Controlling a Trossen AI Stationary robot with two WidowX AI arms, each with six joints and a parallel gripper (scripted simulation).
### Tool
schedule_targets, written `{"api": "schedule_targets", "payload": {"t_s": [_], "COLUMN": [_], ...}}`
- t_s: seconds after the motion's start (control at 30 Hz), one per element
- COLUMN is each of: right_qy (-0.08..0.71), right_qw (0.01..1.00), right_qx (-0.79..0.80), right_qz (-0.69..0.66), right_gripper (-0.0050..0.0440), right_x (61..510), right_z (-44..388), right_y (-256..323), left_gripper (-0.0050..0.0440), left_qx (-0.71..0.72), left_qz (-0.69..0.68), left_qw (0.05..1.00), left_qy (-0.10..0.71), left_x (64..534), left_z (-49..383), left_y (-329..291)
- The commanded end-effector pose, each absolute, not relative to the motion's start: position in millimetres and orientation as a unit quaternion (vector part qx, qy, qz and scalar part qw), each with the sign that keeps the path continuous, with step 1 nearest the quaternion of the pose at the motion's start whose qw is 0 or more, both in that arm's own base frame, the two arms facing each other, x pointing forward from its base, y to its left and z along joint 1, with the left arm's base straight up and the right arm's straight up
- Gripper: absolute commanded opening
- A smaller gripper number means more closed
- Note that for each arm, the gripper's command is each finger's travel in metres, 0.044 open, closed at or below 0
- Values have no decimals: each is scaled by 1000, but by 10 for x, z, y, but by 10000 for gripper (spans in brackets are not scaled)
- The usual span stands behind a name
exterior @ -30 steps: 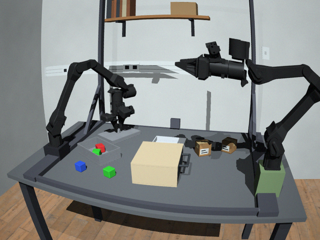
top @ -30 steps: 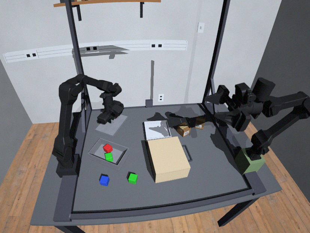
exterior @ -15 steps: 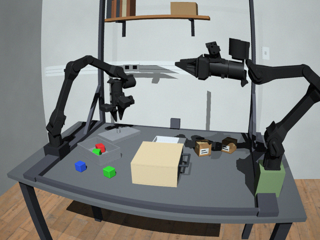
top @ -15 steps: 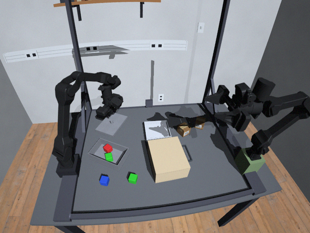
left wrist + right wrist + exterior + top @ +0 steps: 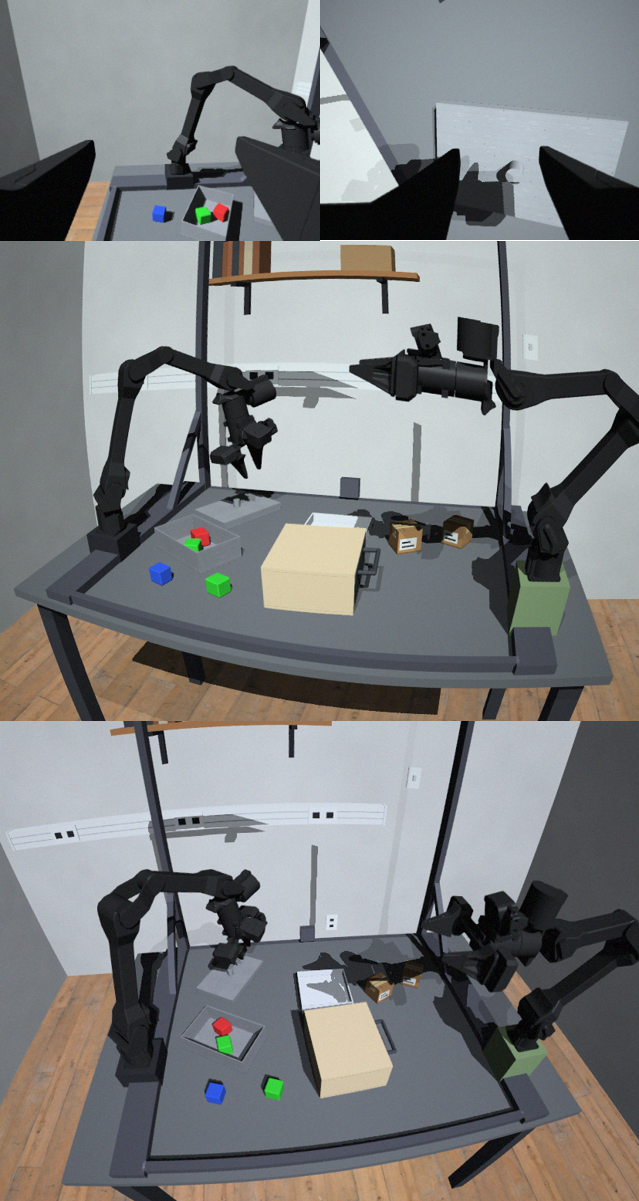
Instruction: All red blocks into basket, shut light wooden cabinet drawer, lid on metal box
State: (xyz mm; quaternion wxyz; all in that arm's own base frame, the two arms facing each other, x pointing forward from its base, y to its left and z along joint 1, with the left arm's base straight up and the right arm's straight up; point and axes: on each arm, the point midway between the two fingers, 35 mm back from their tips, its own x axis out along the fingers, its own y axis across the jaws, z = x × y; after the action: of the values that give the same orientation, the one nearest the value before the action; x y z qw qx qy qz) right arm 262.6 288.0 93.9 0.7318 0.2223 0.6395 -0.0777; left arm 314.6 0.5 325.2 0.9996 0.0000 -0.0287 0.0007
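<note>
A red block (image 5: 222, 1026) (image 5: 200, 536) (image 5: 220, 212) and a green block (image 5: 224, 1044) (image 5: 193, 544) (image 5: 203, 215) lie in the open metal box (image 5: 242, 1030) (image 5: 217, 553). Its lid (image 5: 232, 989) (image 5: 263, 509) (image 5: 572, 135) lies flat on the table behind the box, knob up. My right gripper (image 5: 251, 472) (image 5: 499, 154) is partly open and empty, above the lid. My left gripper (image 5: 434, 939) (image 5: 351, 367) (image 5: 166, 145) is wide open, high at the right. The white basket (image 5: 315, 975) (image 5: 333, 520) shows no block. The light wooden cabinet (image 5: 346, 1041) (image 5: 309, 550) looks shut, its handle (image 5: 386, 1036) facing right.
A blue block (image 5: 214, 1093) (image 5: 160, 573) (image 5: 159, 214) and another green block (image 5: 273, 1088) (image 5: 218, 584) lie on the table in front of the metal box. Two cardboard boxes, one nearer the basket (image 5: 379, 988) (image 5: 406, 537) and one further right (image 5: 412, 974) (image 5: 458, 531), stand at the back right.
</note>
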Motion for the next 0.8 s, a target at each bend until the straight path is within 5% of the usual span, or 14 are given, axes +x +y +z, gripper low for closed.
{"api": "schedule_targets", "payload": {"t_s": [0.0,0.4,0.77], "right_qy": [583,458,453], "right_qw": [770,846,849], "right_qx": [259,262,262], "right_qz": [0,84,71], "right_gripper": [225,225,225], "right_x": [2952,3364,3361], "right_z": [1328,1830,1831], "right_y": [2648,2110,2072], "left_gripper": [400,400,400], "left_qx": [-1,-1,-1], "left_qz": [-2,-1,-1], "left_qw": [999,999,999], "left_qy": [-39,-37,-34], "left_x": [3121,3126,3139], "left_z": [3325,3312,3293], "left_y": [-8,-9,-9]}}
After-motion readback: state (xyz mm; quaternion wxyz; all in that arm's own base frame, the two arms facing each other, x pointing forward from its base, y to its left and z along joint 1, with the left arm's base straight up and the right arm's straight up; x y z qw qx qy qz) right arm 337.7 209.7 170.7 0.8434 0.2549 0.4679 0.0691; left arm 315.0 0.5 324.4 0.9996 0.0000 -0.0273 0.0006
